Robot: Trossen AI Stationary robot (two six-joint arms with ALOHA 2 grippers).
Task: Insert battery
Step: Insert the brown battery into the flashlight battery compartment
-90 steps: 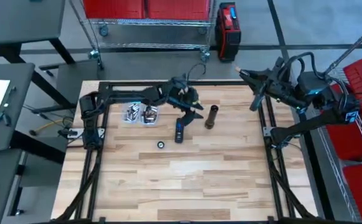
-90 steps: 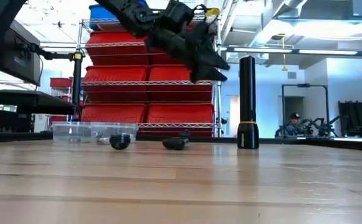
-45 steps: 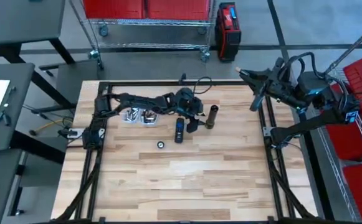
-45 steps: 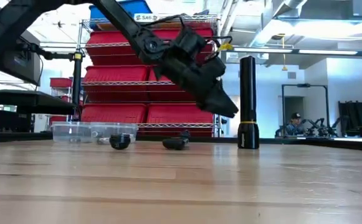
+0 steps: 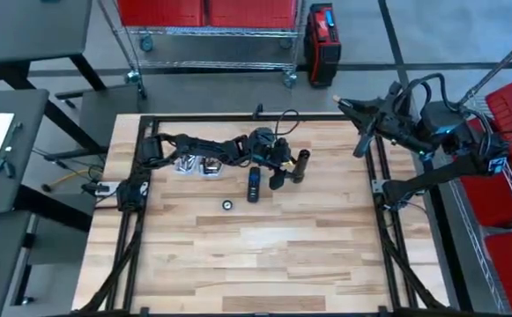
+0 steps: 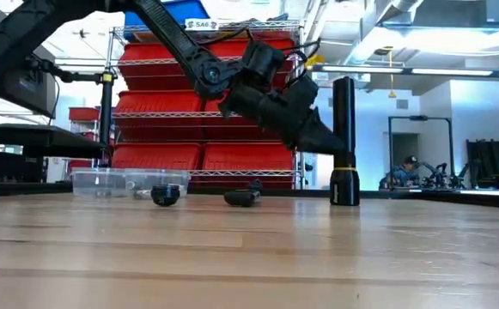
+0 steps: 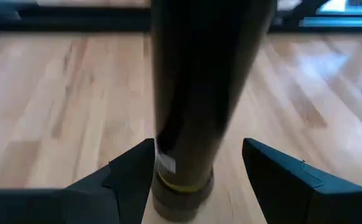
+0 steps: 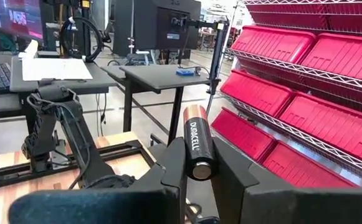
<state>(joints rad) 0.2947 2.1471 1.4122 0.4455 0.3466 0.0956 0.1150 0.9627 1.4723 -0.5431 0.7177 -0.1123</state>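
Observation:
A black flashlight body [image 5: 300,164] with a yellow ring near its base stands upright on the table [image 6: 343,137]. My left gripper [image 5: 286,173] is open and low at it, one finger on each side of the tube's lower part [image 7: 193,124]. My right gripper [image 5: 344,104] hangs beyond the table's far right corner, shut on a copper-and-black battery [image 8: 196,146]. My left gripper: one finger [image 7: 134,171] lies close against the flashlight's lower part and the other finger [image 7: 274,174] stands apart from it; I cannot tell whether it touches. My right gripper pinches the battery's long sides [image 8: 192,163] between its two fingers. The battery is lifted clear, copper end pointing away from the wrist.
Two clear containers [image 5: 196,163] holding small metal parts sit at the far left. A dark blue-and-black piece [image 5: 253,185] and a small round cap [image 5: 227,204] lie near the flashlight. The table's near half is bare wood [image 5: 264,264].
My left gripper has come down and gone toward the table's right edge, up to the flashlight, and now has the tube between its fingers. The flashlight has stayed upright in place.

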